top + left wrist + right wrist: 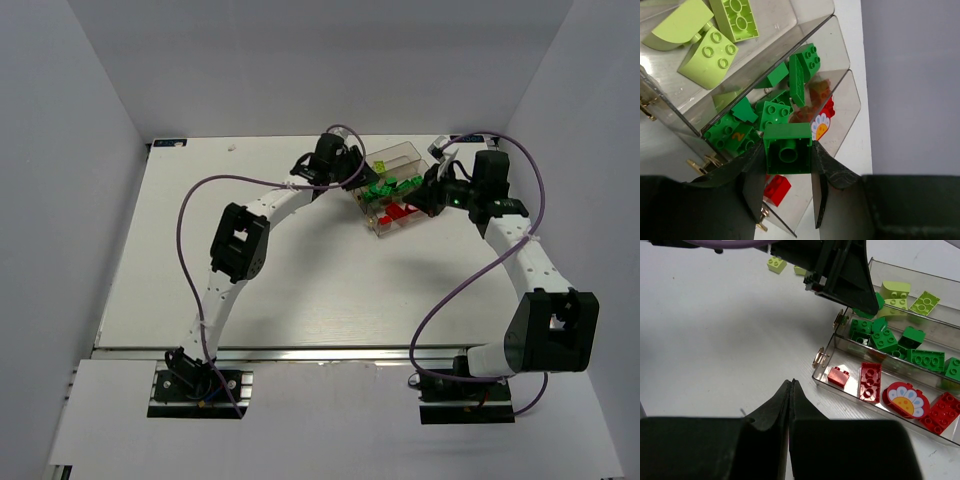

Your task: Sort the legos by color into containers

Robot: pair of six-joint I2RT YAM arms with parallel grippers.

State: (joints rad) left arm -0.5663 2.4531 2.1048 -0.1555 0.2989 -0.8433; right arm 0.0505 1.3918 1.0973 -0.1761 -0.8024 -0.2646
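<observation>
Left end effector (788,156) is closed on a dark green brick (790,132), one finger (754,172) flat on each side, the hollow underside facing the wrist camera. It hangs over the near end of the bins (837,47). Beyond the brick lies the middle bin's heap of dark greens (772,112). Up and to the left of it, the next bin has pale greens (710,55). Just below the brick a small red (776,189) shows between the fingers, half covered by them. Whether the held brick touches anything under it cannot be told.

Right end effector (791,386) is closed with its fingertips pressed together and nothing between them. It is held well above the tabletop (715,340), just beside the bins' end wall. Ahead and to its right the nearest bin has reds (870,381) and a round flower piece (906,399). The dark green bin is behind that and the pale green bin is farthest.

Farther ahead, two loose pale bricks (776,263) lie on the tabletop. The left arm's dark body partly hides one of them and also covers the near ends of the two far bins. The frame edge cuts off the bins' right end. From above, both end effectors are too small to judge.
</observation>
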